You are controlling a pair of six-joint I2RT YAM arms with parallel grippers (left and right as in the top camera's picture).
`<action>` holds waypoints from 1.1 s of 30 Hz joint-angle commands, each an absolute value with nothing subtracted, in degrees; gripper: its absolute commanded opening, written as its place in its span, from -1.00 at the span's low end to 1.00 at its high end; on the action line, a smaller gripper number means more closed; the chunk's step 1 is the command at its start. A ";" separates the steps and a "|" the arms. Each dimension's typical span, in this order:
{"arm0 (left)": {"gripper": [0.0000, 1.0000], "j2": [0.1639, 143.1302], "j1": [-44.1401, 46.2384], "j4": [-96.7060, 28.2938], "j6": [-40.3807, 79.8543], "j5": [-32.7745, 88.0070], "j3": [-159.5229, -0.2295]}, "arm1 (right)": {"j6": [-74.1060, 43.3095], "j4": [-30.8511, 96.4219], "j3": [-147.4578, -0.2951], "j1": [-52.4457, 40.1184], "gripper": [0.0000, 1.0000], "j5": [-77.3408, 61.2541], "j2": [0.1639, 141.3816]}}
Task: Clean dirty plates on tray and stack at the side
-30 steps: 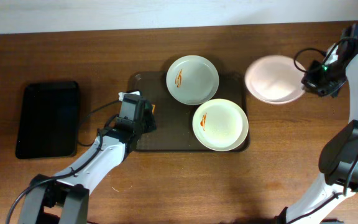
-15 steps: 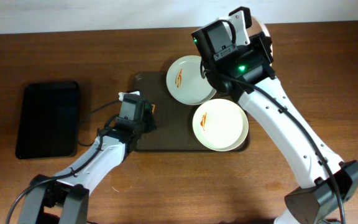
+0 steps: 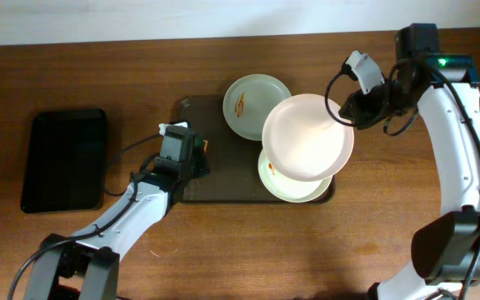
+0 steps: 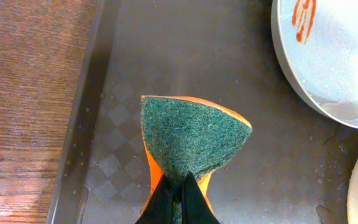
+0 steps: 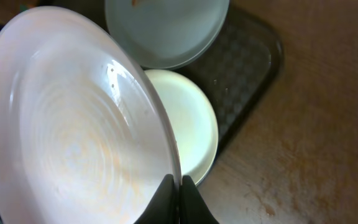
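The right gripper (image 5: 176, 194) is pinching the rim of one plate (image 3: 307, 137), its two fingers closed thin over the edge. It is holding the plate tilted in the air above the right half of the tray (image 3: 197, 112), so that it is covering most of the near plate (image 3: 297, 190) lying there. The far plate (image 3: 247, 104), with an orange smear, is lying flat on the tray just beyond. The left gripper (image 4: 175, 200) is clamping a sponge (image 4: 191, 134) (green scouring face over an orange body) above the bare left part of the tray, apart from every plate. The lifted plate is looking glossy, stiff and breakable, probably wet, so I judge that a thin rim pinch is liable to slip or swing; a firm, deep bite across the rim is suiting it best. The sponge is soft and will be giving under pressure. Most of the near plate's face is lying hidden, the lifted plate's underside is not showing, and whether the faint orange on its face is residue or reflection is hard to tell. A small black tray (image 3: 63, 158) is lying far left on the table (image 3: 98, 75).
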State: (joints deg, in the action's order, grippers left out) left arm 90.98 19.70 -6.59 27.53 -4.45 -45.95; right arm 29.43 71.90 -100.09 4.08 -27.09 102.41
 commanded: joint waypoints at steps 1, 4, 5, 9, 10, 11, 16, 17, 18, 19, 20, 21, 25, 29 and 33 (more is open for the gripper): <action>-1.00 91.18 19.73 -6.42 28.01 -4.05 -45.67 | 34.28 67.29 -95.72 6.20 -0.91 -31.05 102.13; -1.00 91.20 19.73 -6.44 28.01 -4.08 -45.67 | 31.20 52.88 -87.77 6.57 -0.92 -22.11 102.13; -1.00 91.18 19.73 -6.44 28.01 -4.08 -45.67 | 23.49 45.78 -85.14 6.57 -0.92 -12.62 102.24; -1.00 91.20 19.73 -6.22 28.01 -4.27 -45.67 | 8.03 34.65 -81.58 7.07 -0.91 2.24 102.28; -1.00 91.20 19.73 -6.22 28.01 -4.27 -45.67 | 4.60 34.13 -81.58 7.97 -0.91 2.22 102.28; -1.00 91.20 19.73 -6.22 28.01 -4.27 -45.67 | -0.03 33.98 -81.58 9.63 -0.91 2.20 102.35; -1.00 91.20 19.73 -5.89 28.01 -4.27 -45.67 | -9.30 35.92 -79.88 20.64 -0.91 2.02 103.07; -1.00 91.20 19.73 -5.82 28.01 -4.25 -45.67 | -9.32 35.57 -79.31 21.50 -0.92 2.00 103.68; -1.00 91.20 19.73 -5.82 28.01 -4.25 -45.67 | -9.30 35.55 -79.11 21.98 -0.92 2.04 105.12; -1.00 91.20 19.73 -5.82 28.01 -4.27 -45.67 | -9.30 35.75 -79.07 22.15 -0.92 2.02 105.97; -1.00 91.20 19.73 -5.82 28.01 -4.27 -45.67 | -9.34 35.99 -79.07 22.15 -0.90 1.98 106.45; -1.00 91.20 19.73 -5.80 28.01 -4.27 -45.67 | -9.37 36.40 -79.07 22.09 -0.57 1.69 106.56; -1.00 91.20 19.73 -5.76 28.01 -4.27 -45.67 | -9.32 35.53 -79.20 21.69 1.00 -23.66 106.08; -1.00 91.20 19.73 -5.19 28.01 -4.23 -45.67 | -9.30 33.54 -79.18 9.74 0.71 -32.69 106.15; -1.00 91.20 19.73 -5.17 28.01 -4.23 -45.67 | -13.37 23.46 -79.18 -11.00 0.42 -1.61 112.66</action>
